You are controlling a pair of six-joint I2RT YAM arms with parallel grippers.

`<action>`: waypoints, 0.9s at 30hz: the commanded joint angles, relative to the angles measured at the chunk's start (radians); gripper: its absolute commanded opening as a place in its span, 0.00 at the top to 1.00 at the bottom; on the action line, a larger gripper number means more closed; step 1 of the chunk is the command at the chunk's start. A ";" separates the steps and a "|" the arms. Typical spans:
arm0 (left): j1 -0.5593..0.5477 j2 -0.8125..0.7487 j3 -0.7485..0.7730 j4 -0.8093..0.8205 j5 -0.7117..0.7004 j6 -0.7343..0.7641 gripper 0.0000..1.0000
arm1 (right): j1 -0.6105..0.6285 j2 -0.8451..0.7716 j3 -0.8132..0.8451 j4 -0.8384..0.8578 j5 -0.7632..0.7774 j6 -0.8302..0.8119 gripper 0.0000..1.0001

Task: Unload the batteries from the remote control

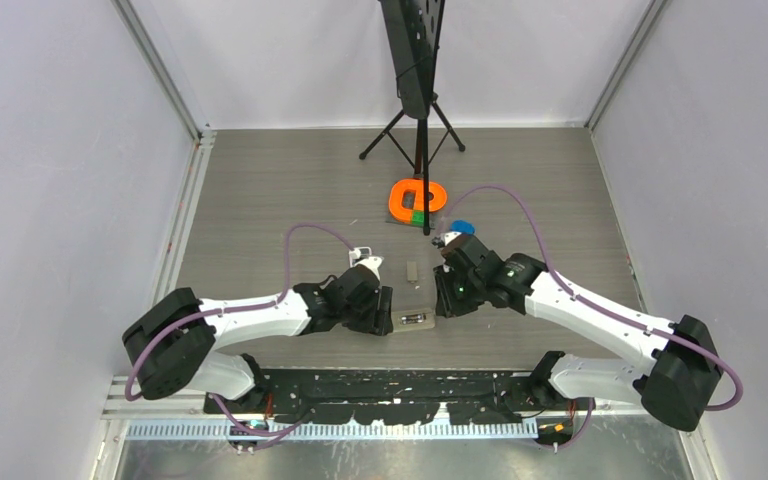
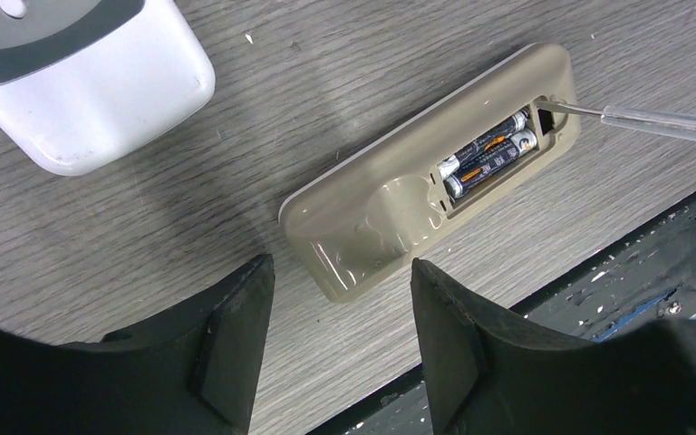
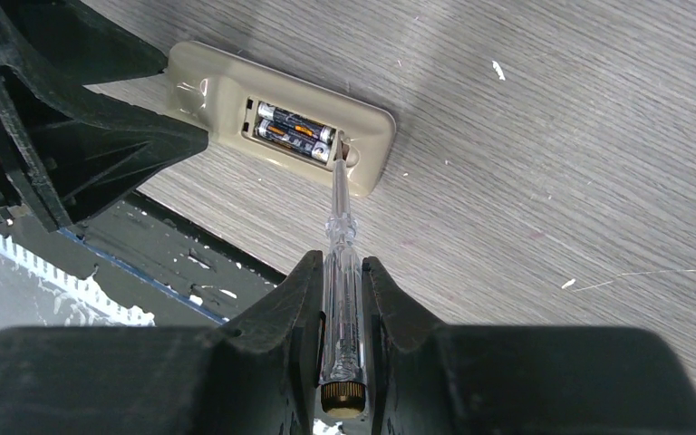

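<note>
**Tool tip at the end of the battery bay, cells lying crosswise to it**

In the right wrist view the right pincer (image 3: 342, 270) is clamped narrowly on the clear handle of a stick tool (image 3: 336, 204). The tool points straight to 12 o'clock. Its metal tip rests at the edge of the open bay of the beige remote control (image 3: 372, 136), which lies back-up on the worktop (image 3: 553, 181).

The two batteries (image 3: 294, 133) still sit side by side in the bay, just beside the tip toward 9 o'clock. Their long axis runs from about 10 to 4 o'clock, so the tool meets their 4 o'clock ends at an angle. That makes the right arm the nearer one to pry.

The left pincer (image 2: 340, 276) is spread wide, straddling the remote's far end. Whether it touches the remote cannot be told.
</note>
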 commanded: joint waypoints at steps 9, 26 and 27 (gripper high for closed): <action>-0.002 -0.014 0.029 0.044 0.010 -0.006 0.41 | 0.027 0.021 0.051 0.011 -0.008 0.033 1.00; -0.002 -0.011 0.023 0.063 0.010 -0.016 0.43 | 0.047 0.053 0.094 -0.056 0.033 0.084 1.00; -0.002 -0.010 0.023 0.062 0.010 -0.016 0.43 | 0.049 0.059 0.093 -0.057 0.033 0.085 1.00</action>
